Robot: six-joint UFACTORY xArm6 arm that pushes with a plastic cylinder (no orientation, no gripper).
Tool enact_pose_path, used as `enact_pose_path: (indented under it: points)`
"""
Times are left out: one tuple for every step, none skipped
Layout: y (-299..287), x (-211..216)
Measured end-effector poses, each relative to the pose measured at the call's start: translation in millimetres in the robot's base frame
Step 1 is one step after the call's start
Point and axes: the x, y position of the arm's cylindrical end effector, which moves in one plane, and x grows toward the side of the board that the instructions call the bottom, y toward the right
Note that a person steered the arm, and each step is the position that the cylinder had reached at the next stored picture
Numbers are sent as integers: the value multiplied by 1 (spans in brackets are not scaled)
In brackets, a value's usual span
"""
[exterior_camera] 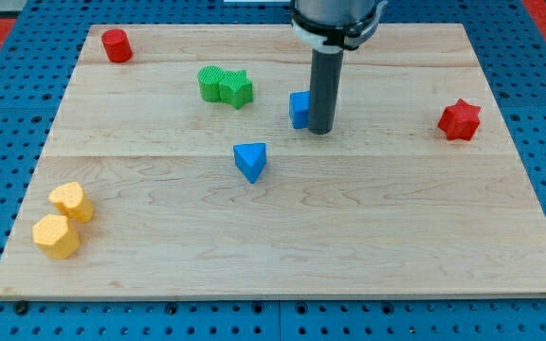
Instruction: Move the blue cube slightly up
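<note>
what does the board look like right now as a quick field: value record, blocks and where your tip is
my tip: on the board, right beside the blue cube, on its right in the view
blue cube: near the centre top, partly hidden by the rod
blue triangular block: lower left of the cube, apart from it
green blocks: and a star-like one, touching, upper left of centre
red cylinder: top left corner
red star: right side
yellow blocks: and, bottom left, close together
surface: wooden board
</note>
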Motion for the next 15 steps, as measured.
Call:
enact_pose_path:
  points:
    - [-3, -43]
    - [-3, -81]
    - [-16, -98]
    - [25, -46]
    - [18, -2]
    - [-15, -30]
    - [-42, -78]
    - [-70, -119]
    - [-83, -129]
    - [-69, -114]
    - [-75, -110]
    - [-119, -108]
    - [-136, -127]
    - [-108, -155]
    - [-112, -159]
